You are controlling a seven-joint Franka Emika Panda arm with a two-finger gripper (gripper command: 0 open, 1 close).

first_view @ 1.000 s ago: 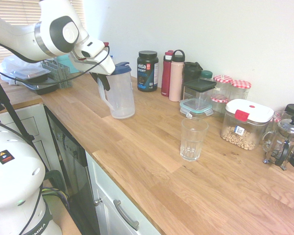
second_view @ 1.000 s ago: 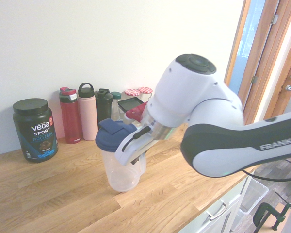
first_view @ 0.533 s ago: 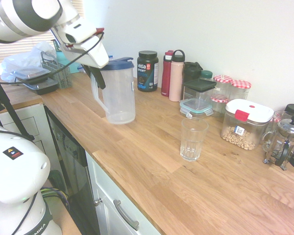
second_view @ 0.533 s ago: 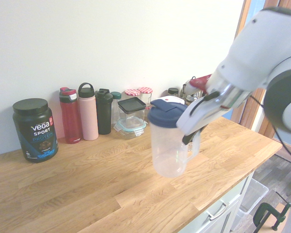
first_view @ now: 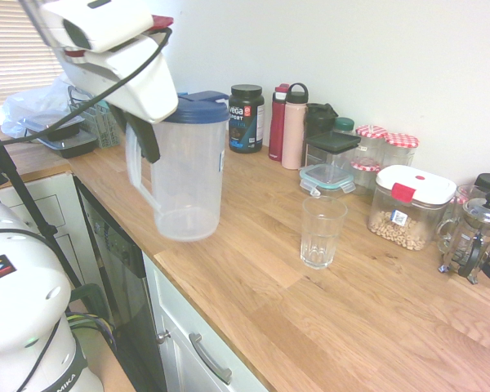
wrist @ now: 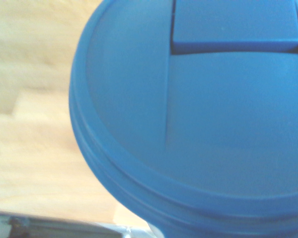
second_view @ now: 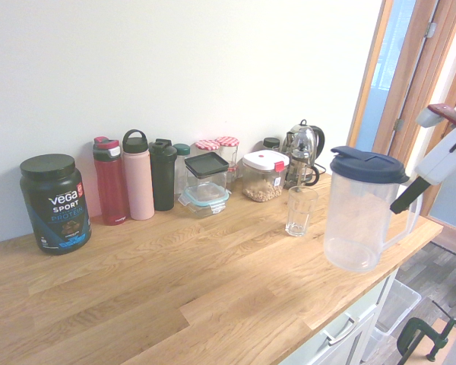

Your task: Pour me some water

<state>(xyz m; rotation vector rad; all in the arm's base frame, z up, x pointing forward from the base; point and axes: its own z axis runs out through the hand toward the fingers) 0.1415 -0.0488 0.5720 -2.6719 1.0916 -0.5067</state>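
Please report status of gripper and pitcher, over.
Gripper shut on pitcher handle. Pitcher upright, blue lid on. Glass upright on counter; nothing seen between it and pitcher.

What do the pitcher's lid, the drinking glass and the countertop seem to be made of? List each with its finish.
Lid: probably plastic, matte blue, with moulded ridges at its rim.
Drinking glass: likely glass, clear and glossy, with highlights at its base; clear plastic is possible.
Countertop: wood or wood-look, satin, showing grain and joined strips.

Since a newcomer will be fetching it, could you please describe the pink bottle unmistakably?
Along the wall behind the wooden counter runs a row of containers. The pink bottle stands between a red bottle and a black one; only it has a looped cap.
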